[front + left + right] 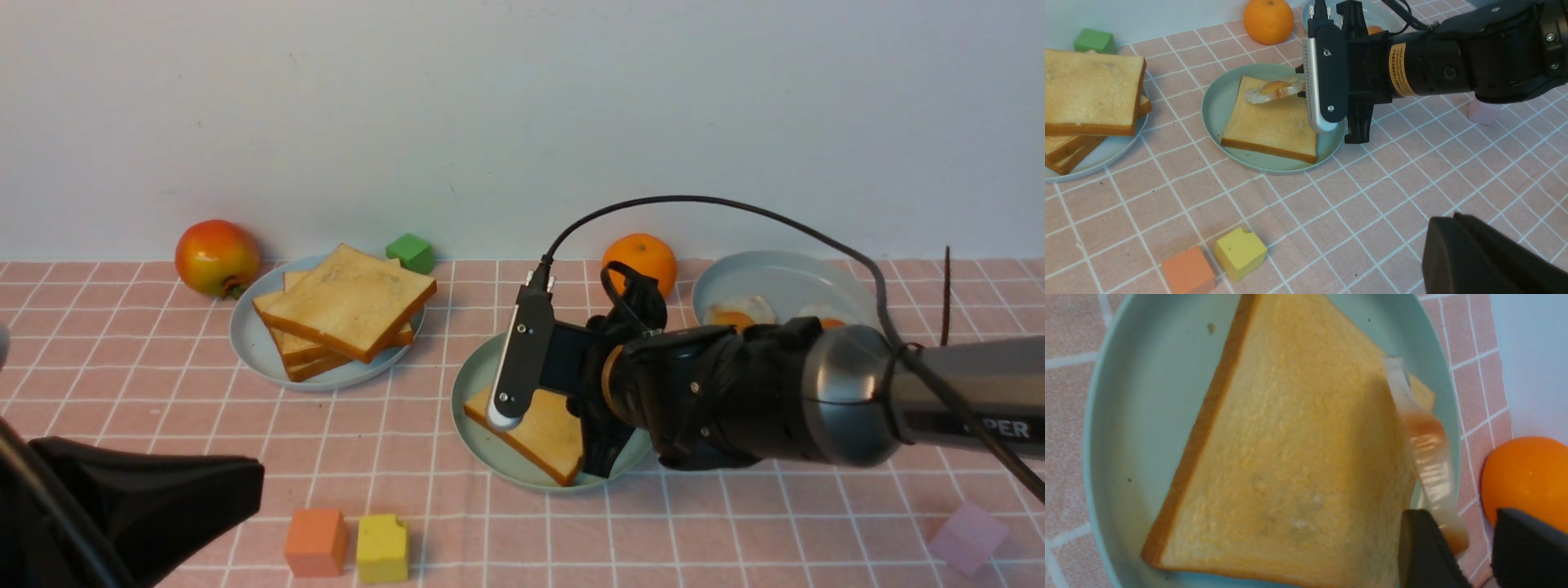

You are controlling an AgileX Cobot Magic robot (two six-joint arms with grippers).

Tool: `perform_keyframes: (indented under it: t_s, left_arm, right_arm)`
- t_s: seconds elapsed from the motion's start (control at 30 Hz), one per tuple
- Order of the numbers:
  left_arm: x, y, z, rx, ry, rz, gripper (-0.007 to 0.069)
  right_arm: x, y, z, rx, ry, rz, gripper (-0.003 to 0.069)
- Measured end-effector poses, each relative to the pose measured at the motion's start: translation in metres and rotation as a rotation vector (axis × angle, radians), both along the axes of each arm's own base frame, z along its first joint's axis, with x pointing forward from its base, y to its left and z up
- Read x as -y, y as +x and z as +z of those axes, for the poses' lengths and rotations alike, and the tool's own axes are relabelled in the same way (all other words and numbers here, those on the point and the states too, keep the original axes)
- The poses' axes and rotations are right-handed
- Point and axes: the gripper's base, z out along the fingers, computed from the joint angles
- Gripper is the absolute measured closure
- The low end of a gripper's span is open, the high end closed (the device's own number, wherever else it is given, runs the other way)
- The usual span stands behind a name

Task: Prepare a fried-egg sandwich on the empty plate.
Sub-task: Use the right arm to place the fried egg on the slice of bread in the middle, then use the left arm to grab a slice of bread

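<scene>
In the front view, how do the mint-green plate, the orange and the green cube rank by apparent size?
Largest to smallest:
1. mint-green plate, although it is partly covered
2. orange
3. green cube

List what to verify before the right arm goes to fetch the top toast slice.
1. The bottom toast lies flat on the mint-green plate: ok.
2. The fried egg lies flat on that toast: not ok; it is tilted beside the right claw and blurred.
3. The right claw's jaws stand apart: ok.
4. The egg is fully free of the claw: cannot tell.
5. The toast stack on the pale blue plate is unobstructed: ok.
6. The left claw is away from both plates: ok.
</scene>
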Motion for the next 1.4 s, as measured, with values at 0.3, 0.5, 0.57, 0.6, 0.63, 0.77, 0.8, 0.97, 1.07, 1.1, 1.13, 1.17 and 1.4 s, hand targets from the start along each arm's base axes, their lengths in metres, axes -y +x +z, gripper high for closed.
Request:
perform_keyframes:
  t_s: [0.3,0.5,0.57,0.6,0.63,0.77,0.8,0.97,1.07,1.1,1.13,1.17,1.4]
  left_arm:
    - [0.0,0.0,0.0,0.0,0.0,0.0,0.0612]
    - [0.0,0.0,0.0,0.0,0.0,0.0,0.0612]
    - [0.0,0.0,0.0,-0.004,-0.004,-0.001,0.0612]
    - [0.001,0.0,0.0,-0.018,-0.016,-0.002,0.0612]
    - [0.002,0.0,-0.001,-0.031,-0.02,-0.001,0.0612]
    - [0.014,0.01,0.003,-0.166,0.002,-0.004,0.0612]
    - [0.021,0.018,0.006,-0.197,0.036,-0.007,0.0612]
    - [0.039,0.08,0.0,-0.369,0.204,0.077,0.0612]
    - [0.038,0.129,-0.015,-0.486,0.255,0.116,0.0612]
    - [0.038,0.133,-0.013,-0.485,0.253,0.111,0.0612]
    - [0.037,0.159,-0.02,-0.535,0.261,0.119,0.0612]
    - [0.036,0.169,-0.023,-0.546,0.266,0.121,0.0612]
    - [0.057,0.259,-0.05,-0.594,0.346,0.132,0.0612]
  right_arm:
    - [-0.014,-0.016,0.008,-0.017,0.035,-0.015,0.0248]
    - [-0.009,-0.022,0.017,-0.064,0.094,-0.125,0.0248]
    - [-0.004,-0.025,0.027,-0.076,0.127,-0.181,0.0251]
    - [-0.001,-0.031,0.041,-0.078,0.155,-0.225,0.0266]
    - [0.002,-0.033,0.047,-0.078,0.165,-0.246,0.0275]
    - [0.018,-0.062,0.092,-0.1,0.222,-0.388,0.0384]
    - [0.028,-0.076,0.111,-0.112,0.251,-0.442,0.0439]
    - [0.078,-0.122,0.165,-0.199,0.328,-0.64,0.0655]
    - [0.106,-0.153,0.194,-0.24,0.439,-0.672,0.0666]
    - [0.108,-0.155,0.196,-0.244,0.444,-0.675,0.0666]
    - [0.121,-0.17,0.208,-0.27,0.506,-0.673,0.0666]
    - [0.127,-0.178,0.212,-0.287,0.534,-0.667,0.0666]
    - [0.158,-0.212,0.234,-0.312,0.657,-0.611,0.0663]
